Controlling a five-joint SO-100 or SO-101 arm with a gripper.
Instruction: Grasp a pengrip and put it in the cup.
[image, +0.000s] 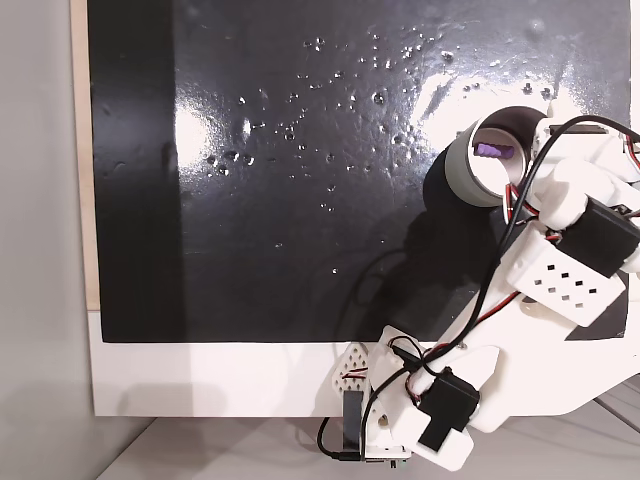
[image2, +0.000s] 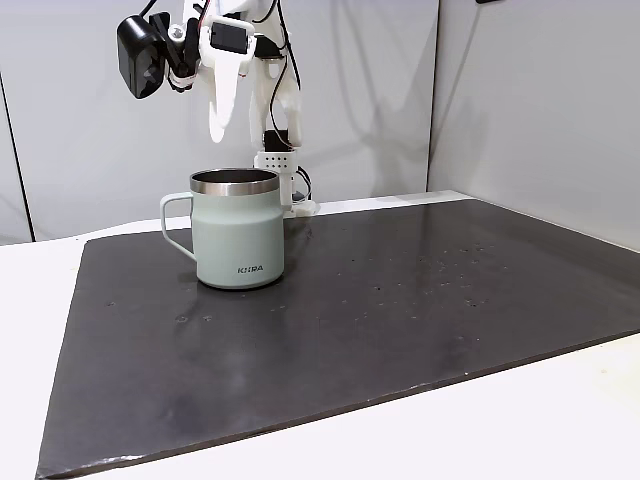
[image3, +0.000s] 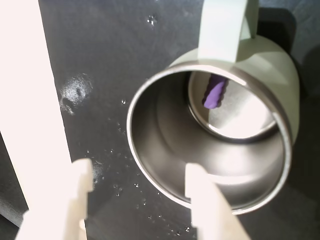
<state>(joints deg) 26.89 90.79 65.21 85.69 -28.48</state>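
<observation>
Pengrip (image3: 215, 93) lies flat on cup (image3: 280, 75) floor, pointing handleward.

We see a white plastic arm (image: 560, 270) with black motor blocks (image: 447, 398) at its joints. Thin red and black cables (image: 480, 310) loop along it. One white panel carries rows of small diamond-shaped holes (image: 562, 283). The gripper's fingers (image3: 210, 210) are plain white plastic.

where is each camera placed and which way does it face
A fixed view: overhead, facing down on the black mat; white arm at right over the cup.
A fixed view: low at the table's side, facing the cup; the end effector hangs above.
Wrist view: looking down into the cup, pengrip inside.
All share the cup.
</observation>
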